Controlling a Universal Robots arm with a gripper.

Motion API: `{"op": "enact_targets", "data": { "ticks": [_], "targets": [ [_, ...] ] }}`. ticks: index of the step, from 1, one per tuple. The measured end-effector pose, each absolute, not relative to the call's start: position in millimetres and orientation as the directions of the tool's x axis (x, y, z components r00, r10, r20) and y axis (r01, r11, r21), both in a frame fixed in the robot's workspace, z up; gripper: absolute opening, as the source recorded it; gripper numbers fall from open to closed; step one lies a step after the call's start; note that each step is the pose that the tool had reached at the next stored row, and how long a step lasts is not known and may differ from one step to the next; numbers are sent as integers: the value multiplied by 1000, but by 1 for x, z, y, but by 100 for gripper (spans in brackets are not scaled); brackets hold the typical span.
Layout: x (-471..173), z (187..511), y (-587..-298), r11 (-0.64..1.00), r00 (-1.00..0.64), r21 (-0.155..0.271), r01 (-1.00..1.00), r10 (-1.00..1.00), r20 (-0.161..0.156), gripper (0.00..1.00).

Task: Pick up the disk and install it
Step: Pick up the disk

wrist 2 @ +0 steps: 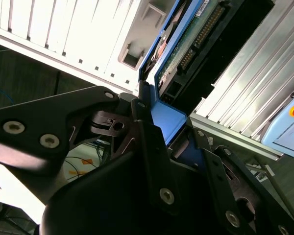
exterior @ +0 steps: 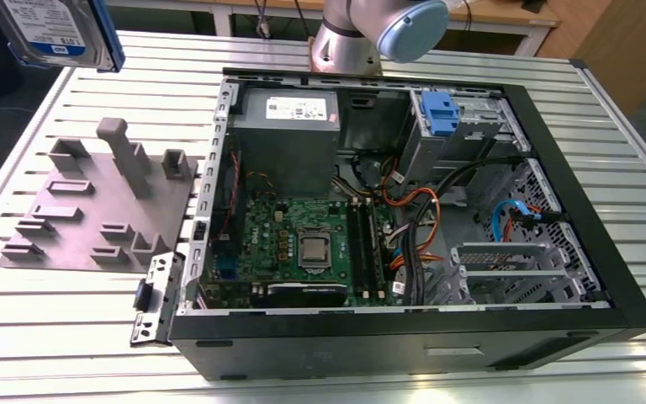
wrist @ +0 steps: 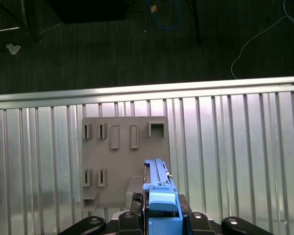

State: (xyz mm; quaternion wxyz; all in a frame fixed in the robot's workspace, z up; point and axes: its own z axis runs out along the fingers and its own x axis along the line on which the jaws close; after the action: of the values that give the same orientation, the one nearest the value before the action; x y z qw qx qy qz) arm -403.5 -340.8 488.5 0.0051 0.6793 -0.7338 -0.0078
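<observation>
The disk [exterior: 60, 32] is up in the air, high over the far corner of the bench [exterior: 54, 337], at the exterior view's left. I can see its white and blue sticker and a blue rail down its side. It is well apart from the big black computer case [exterior: 592, 244], which lies open on the bench.

In both wrist views the black jaws are clamped on the disk [wrist: 159, 193], one on each side of its blue end. In the second wrist view the green board side of the disk [wrist 2: 191, 49] shows.

Under the disk, a grey plate [wrist: 125, 161] with little slots and pegs lies flat on the bench. In the exterior view this plate [exterior: 93, 210] sits just beside the case.

Inside the case there is a green board [exterior: 300, 244], a grey box [exterior: 289, 118] with a white sticker, and a silver cage with a blue latch [exterior: 441, 114]. The arm [exterior: 379, 29] stands behind the case.
</observation>
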Motion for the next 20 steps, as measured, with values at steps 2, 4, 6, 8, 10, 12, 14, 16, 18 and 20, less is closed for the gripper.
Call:
{"op": "enact_targets", "data": {
  "ticks": [2,4,6,8,10,12,14,16,18,20],
  "targets": [
    [-403,489,-341,77,-77,18,-997,-997,-3,36],
    [-403,489,-341,77,-77,18,-997,-997,-3,36],
    [-402,489,-341,77,-77,18,-997,-997,-3,36],
    [-401,488,-341,77,-77,18,-997,-997,-3,36],
    [-401,489,-341,77,-77,18,-997,-997,-3,36],
    [-398,489,-341,77,-77,18,-997,-997,-3,36],
    [-395,489,-341,77,-77,18,-997,-997,-3,36],
    [-395,489,-341,77,-77,18,-997,-997,-3,36],
    [-394,488,-341,77,-77,18,-997,-997,-3,36],
    [-394,489,-341,77,-77,18,-997,-997,-3,36]
  ]
}}
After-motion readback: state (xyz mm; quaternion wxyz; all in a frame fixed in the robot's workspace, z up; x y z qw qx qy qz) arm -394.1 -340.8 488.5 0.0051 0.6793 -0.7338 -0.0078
